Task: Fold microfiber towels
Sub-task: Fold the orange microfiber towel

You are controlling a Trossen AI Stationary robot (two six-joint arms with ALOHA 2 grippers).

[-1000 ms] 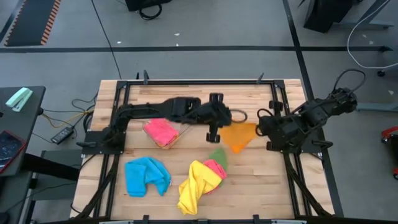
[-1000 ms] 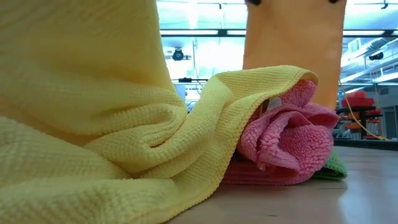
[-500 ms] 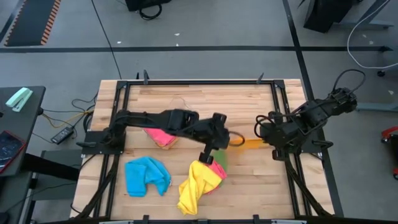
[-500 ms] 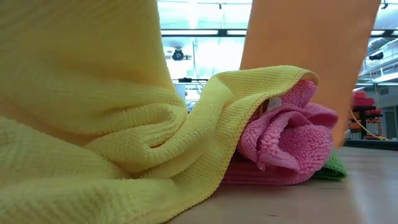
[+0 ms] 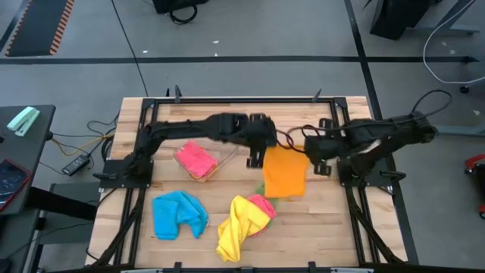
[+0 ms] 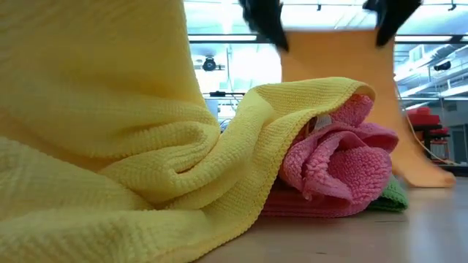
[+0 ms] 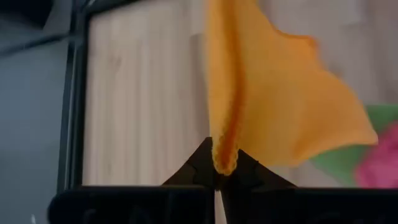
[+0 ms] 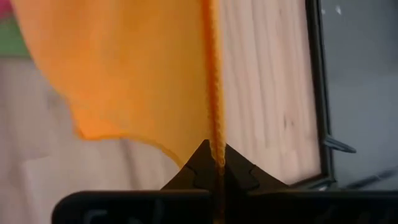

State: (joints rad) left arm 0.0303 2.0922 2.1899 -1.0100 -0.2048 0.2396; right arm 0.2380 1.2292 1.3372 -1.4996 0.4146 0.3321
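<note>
orange towel [image 5: 285, 173]: hung centre-right of the high view, held up by two adjacent corners, likely so it dropped flat before being laid down; lower edge reached the table [image 5: 189, 121] in the low view.
left gripper [image 5: 256, 155]: centre of the high view, fingers pinched tight on the towel's left top corner; wrist view showed the hem clamped between the tips.
right gripper [image 5: 312, 155]: right of centre, closed on the other top corner, keeping that edge taut.
yellow towel [image 5: 239, 226]: bottom centre, crumpled, unfolded.
pink towel [image 5: 263, 206]: tucked under the yellow, over a green towel [image 5: 267, 189].
blue towel [image 5: 177, 214]: lower left, crumpled.
clear tub [image 5: 203, 163]: left of centre, held another pink cloth.
step (judged): spreading the orange towel for its first fold.
</note>
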